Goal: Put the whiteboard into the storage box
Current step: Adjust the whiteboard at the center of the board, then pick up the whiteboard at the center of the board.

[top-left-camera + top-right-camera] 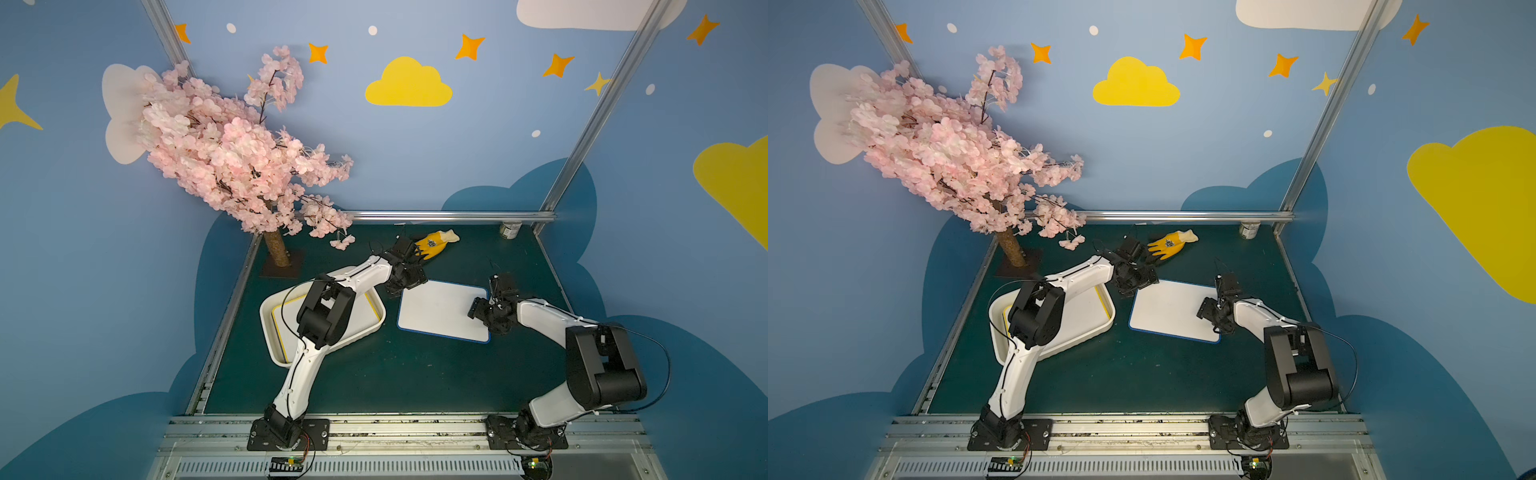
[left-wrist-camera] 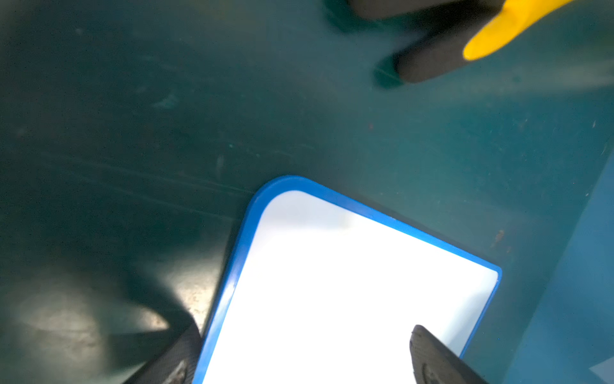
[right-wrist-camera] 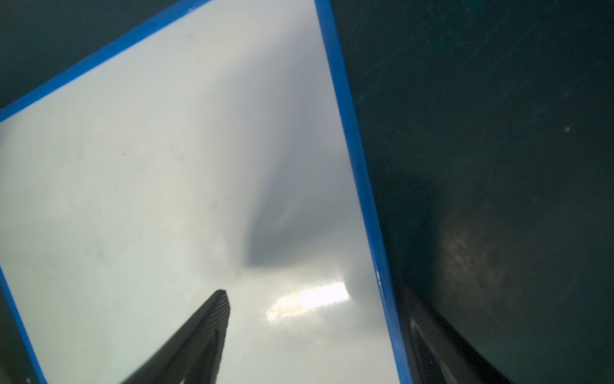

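Blue-framed whiteboard lay flat on the table, just beside the storage box. Fingers spread, the left gripper and right gripper straddled opposite edges. Stiff, light, slick, I reckoned; pinch the frame.

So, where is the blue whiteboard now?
In both top views the blue whiteboard lies flat on the table, right of the box, with the glove behind it.
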Controlling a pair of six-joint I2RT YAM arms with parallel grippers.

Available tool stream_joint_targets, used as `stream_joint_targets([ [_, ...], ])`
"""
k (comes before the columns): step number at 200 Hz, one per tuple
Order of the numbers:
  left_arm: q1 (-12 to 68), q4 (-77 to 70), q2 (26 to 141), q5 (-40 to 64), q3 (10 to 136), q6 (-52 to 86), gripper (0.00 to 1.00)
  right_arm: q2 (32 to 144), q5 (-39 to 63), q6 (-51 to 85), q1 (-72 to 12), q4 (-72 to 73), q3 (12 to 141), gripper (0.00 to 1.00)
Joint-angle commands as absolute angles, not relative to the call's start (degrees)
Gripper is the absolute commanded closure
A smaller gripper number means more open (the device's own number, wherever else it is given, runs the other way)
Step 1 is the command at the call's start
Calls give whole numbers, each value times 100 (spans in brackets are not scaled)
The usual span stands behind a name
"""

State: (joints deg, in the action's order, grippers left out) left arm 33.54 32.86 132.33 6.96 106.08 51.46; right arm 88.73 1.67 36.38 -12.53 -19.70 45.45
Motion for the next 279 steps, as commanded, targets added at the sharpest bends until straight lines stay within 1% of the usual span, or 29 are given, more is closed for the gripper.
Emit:
stream_joint_targets([
  [1,3383,4321,13953,346,10305,4602,1,8872,698,3987,-1480,-2352,4305,20],
  [69,3392,5069,13975,125,10611,3564,1,8880,549,4294,-1630,-2099,4188,21],
  [98,3397,5385,13975,262,10689,3139,1,8903,475,4351,-1722,-2081,4135,21],
  [142,3422,5700,13878,447,10659,2851,1,8914,369,4324,-1827,-2036,4050,21],
  [160,3434,5696,13880,770,10703,2798,1,8955,352,4328,-1867,-2044,4077,21],
  [183,3410,5448,13787,1445,10589,2909,1,9024,444,4324,-1881,-2001,4063,21],
  [245,3257,4683,13527,3063,10352,3703,2,9124,906,4535,-1872,-1790,4018,21],
  [279,3113,4210,13339,3690,10062,4180,3,9094,1114,4741,-1863,-1601,3921,22],
])
